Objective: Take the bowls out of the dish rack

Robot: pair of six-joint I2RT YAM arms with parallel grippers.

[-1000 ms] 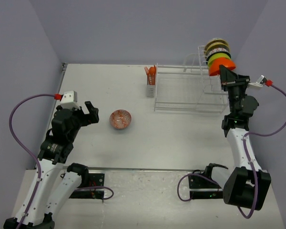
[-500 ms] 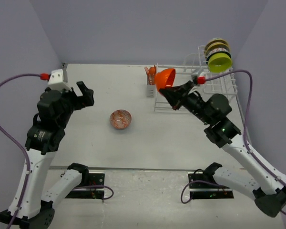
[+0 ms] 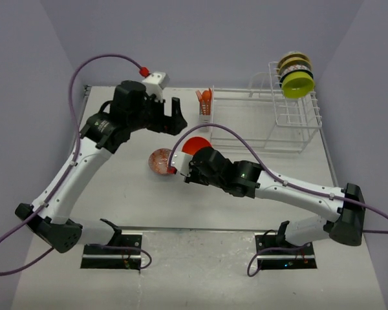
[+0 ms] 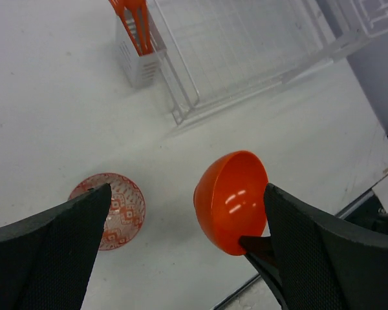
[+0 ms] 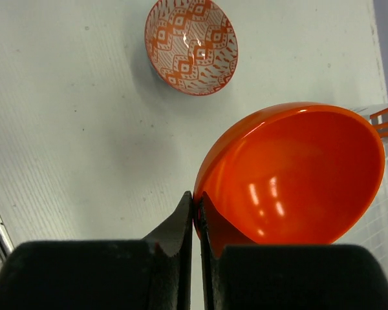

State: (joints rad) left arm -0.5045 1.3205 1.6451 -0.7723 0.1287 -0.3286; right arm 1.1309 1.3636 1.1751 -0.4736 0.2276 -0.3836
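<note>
Over the middle of the counter, my right tool is pinching the rim of the plain orange bowl, tilted, just beside the zigzag-patterned bowl that sits on the surface. My left tool hangs above them, spread wide. I see the lime-green bowl and others standing in the tall section of the dish rack

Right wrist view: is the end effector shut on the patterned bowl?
No, the end effector pinches the plain orange bowl; the patterned bowl lies on the table.
</note>
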